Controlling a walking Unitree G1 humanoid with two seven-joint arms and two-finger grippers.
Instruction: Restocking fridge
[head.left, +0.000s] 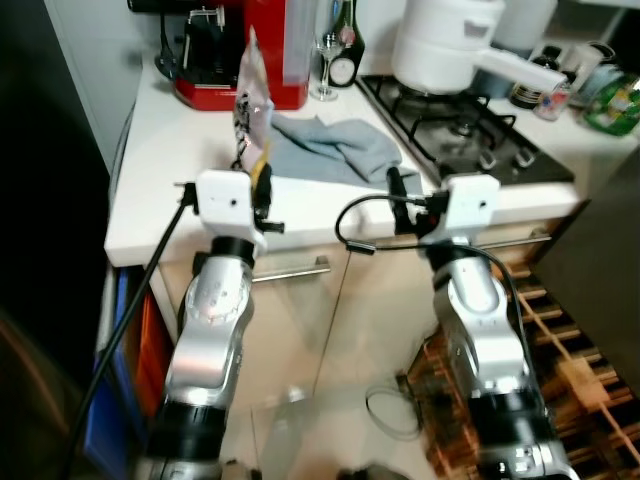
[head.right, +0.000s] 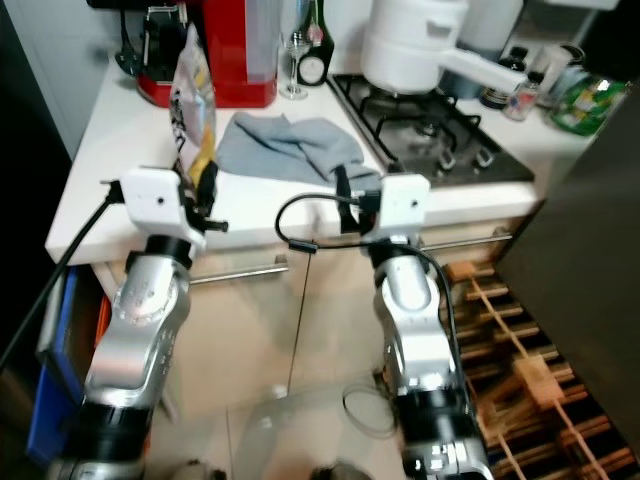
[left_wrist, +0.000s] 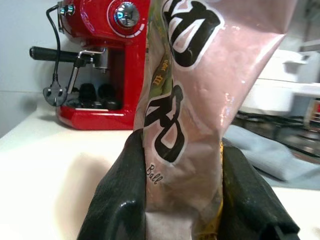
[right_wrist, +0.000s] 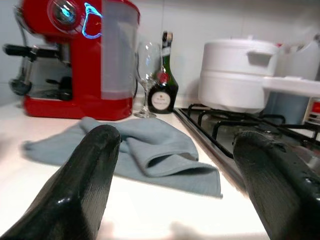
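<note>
A tall pink snack bag with black lettering stands upright above the white counter, and my left gripper is shut on its lower part. In the left wrist view the bag rises between the two black fingers. My right gripper hovers open at the counter's front edge, close to the grey cloth, holding nothing. The right wrist view has both fingers spread wide, with the cloth beyond them.
A red coffee machine, a wine glass and a dark bottle stand at the back of the counter. A white pot sits on the gas hob. A wooden rack is on the floor at right.
</note>
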